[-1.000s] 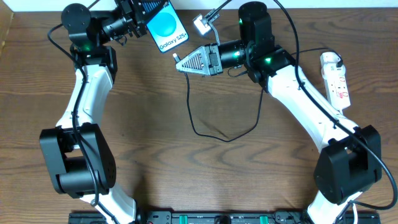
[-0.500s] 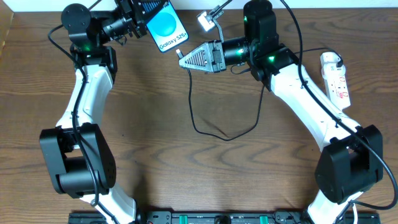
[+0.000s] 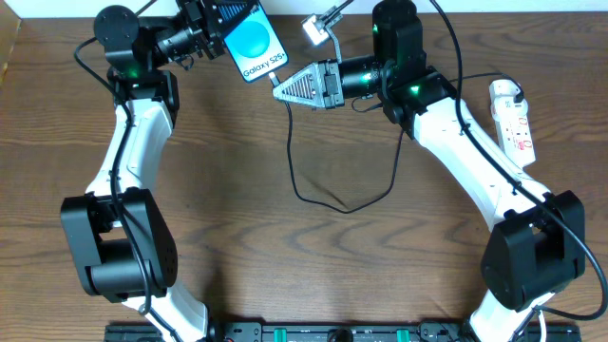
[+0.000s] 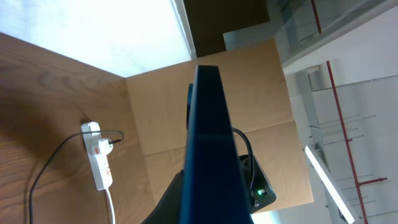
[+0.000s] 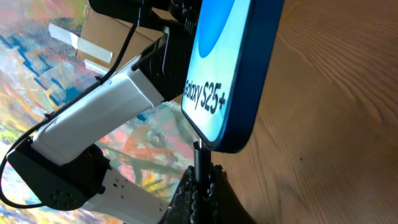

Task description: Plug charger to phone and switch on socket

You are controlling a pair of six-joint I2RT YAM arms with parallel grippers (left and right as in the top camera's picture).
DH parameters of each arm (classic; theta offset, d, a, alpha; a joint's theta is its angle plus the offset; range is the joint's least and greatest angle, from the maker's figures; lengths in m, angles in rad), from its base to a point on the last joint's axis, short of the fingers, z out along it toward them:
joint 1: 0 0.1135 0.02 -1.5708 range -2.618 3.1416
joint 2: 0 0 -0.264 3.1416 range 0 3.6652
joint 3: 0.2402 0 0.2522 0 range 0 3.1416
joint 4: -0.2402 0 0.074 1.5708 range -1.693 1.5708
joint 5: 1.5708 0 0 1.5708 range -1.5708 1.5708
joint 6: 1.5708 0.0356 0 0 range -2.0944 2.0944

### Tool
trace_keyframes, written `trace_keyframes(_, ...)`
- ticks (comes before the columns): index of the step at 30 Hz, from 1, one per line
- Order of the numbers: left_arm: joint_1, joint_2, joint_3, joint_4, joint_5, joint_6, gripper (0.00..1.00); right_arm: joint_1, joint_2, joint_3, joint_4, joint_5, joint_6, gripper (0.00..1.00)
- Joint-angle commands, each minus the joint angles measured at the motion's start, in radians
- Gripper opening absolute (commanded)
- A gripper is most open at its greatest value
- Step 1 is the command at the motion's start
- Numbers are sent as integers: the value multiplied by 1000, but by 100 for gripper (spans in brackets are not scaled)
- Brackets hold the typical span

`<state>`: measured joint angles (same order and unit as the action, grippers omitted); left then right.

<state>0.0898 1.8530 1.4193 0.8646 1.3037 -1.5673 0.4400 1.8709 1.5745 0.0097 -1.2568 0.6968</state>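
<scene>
Wooden table (image 3: 237, 271), left arm (image 3: 133, 133) outstretched, left jaws clamping phone (image 3: 255, 43); right jaws pinching charger (image 5: 200, 163), tip seemingly touching phone.

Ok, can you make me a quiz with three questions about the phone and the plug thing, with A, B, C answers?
1. What colour is the screen of the phone? A) red B) blue C) green
2. Where is the socket? A) under the phone B) at the right side of the table C) inside a gripper
3. What is happening to the phone? A) it lies flat on the table B) it leans on a box C) the left gripper holds it up

Answers: 1 B, the screen shows bright blue. 2 B, the white strip lies near the right edge. 3 C, the gripper is shut on the phone above the table.
</scene>
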Motion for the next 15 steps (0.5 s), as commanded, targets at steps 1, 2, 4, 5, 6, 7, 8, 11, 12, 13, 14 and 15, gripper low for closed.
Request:
trace_keyframes(1, -18, -24, 18, 14, 13, 11, 7, -2, -8, 7, 3, 20, 6, 1)
trace_keyframes(2, -19, -24, 18, 14, 13, 11, 7, -1, -8, 7, 2, 20, 6, 1)
trace_keyframes(4, -22, -24, 18, 14, 12, 13, 7, 0, -8, 7, 2, 20, 6, 1)
trace_keyframes(5, -22, -24, 18, 13, 13, 13, 7, 0, -8, 7, 2, 20, 6, 1)
trace_keyframes(6, -23, -24, 18, 13, 13, 13, 7, 0, -8, 7, 2, 20, 6, 1)
trace_keyframes(7, -24, -24, 18, 13, 13, 13, 7, 0, -8, 7, 2, 20, 6, 1)
trace_keyframes(8, -24, -24, 18, 14, 13, 13, 7, 0, -8, 7, 2, 21, 6, 1)
trace_keyframes(11, -24, -24, 18, 14, 26, 21, 7, 0, -8, 7, 3, 28, 17, 1)
trace_keyframes(12, -24, -24, 18, 13, 31, 26, 7, 0, -8, 7, 4, 29, 22, 1)
trace_keyframes(13, -24, -24, 18, 13, 46, 48, 7, 0, -8, 7, 11, 28, 30, 1)
trace_keyframes(14, -24, -24, 18, 13, 52, 56, 7, 0, -8, 7, 18, 27, 35, 1)
trace_keyframes(15, -24, -24, 18, 13, 71, 74, 7, 0, -8, 7, 37, 29, 56, 1)
